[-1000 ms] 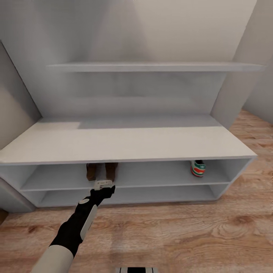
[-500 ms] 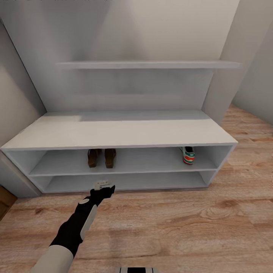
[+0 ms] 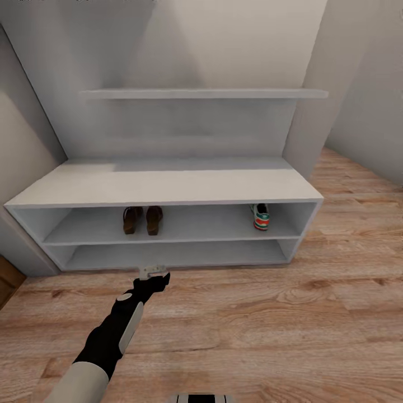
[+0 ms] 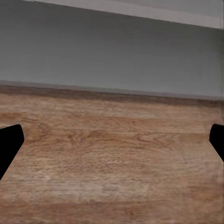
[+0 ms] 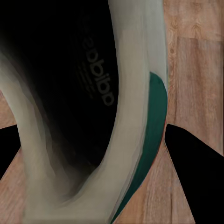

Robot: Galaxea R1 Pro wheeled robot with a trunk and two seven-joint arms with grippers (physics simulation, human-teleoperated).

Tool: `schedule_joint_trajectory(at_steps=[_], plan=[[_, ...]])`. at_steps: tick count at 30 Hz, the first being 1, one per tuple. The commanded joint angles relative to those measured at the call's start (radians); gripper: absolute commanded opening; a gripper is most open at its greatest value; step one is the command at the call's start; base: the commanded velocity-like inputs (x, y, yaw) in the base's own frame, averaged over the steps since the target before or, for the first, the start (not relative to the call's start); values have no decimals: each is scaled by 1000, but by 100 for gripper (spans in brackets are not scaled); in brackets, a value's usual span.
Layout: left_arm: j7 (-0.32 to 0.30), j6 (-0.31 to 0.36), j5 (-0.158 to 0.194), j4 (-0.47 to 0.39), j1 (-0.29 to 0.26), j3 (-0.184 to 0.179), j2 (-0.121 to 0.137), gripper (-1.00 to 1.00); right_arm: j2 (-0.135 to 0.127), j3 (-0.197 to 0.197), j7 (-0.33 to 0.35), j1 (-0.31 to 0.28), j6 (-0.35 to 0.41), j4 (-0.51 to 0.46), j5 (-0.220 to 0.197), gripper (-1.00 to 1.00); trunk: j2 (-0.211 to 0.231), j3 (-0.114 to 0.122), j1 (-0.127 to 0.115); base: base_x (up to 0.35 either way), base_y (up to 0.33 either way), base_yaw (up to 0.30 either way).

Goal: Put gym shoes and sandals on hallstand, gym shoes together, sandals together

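The light grey hallstand (image 3: 168,187) stands against the wall ahead. On its middle tier the two brown sandals (image 3: 143,219) lie side by side. One gym shoe (image 3: 259,216) stands far to their right on the same tier. My left gripper (image 3: 152,272) hangs open over the corridor floor (image 3: 252,324) just before the rack's base; in the left wrist view the left gripper (image 4: 112,140) holds nothing. In the right wrist view my right gripper (image 5: 93,140) is shut on the second gym shoe (image 5: 135,116), whose dark inside and green stripe loom close.
A long upper shelf (image 3: 201,93) crosses the wall above the bench. A grey wall panel (image 3: 364,112) rises at the right, and a brown edge (image 3: 8,280) shows at the far left. Wood flooring spreads wide to the right of the rack.
The whole view has pulled back from the rack and turned a little, so the rack looks smaller and lower tiers show more. My left arm keeps its pose.
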Motion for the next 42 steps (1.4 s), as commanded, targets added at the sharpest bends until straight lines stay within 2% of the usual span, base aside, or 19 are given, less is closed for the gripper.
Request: schedule_joint_trajectory(at_steps=[1, 8, 21, 24, 27, 30, 36, 40, 42], plan=[[4, 6, 10, -1, 0, -1, 0, 100, 1, -4, 10, -2, 3, -1, 10, -100, 0, -1, -1, -187, -238, 0], [2, 5, 11, 3, 1, -2, 1, 100, 1, -3, 14, -2, 3, -2, 9, -100, 0, -1, -1, -111, -187, 0], [-7, 4, 14, 4, 9, -5, -1, 100, 3, 4, 12, -2, 3, 4, 10, -100, 0, -1, -1, -8, -13, 0], [-7, 4, 14, 4, 9, -5, -1, 100, 26, 40, 12, -2, 3, 6, 10, -100, 0, -1, -1, 0, 0, 0], [-7, 4, 14, 4, 9, -5, -1, 100, 65, 120, 13, -2, 3, 6, 10, -100, 0, -1, -1, -95, 0, 0], [-7, 4, 14, 4, 9, -4, -1, 100, 85, 174, 14, -2, 3, 6, 9, -100, 0, -1, -1, -253, 0, 0], [-7, 4, 13, 4, 9, -3, 1, 100, 117, 200, 15, -2, 3, 7, 9, -100, 0, -1, -1, -292, 0, 0], [-11, -11, 14, 4, 10, -3, 27, 100, 133, 207, 16, -2, 3, 12, 6, -100, 0, -1, -1, -50, 0, 0], [-27, -49, 15, 5, 10, -3, 37, 100, 153, 209, 16, -2, 3, 19, 6, -100, 0, -1, -1, -16, 0, 0]])
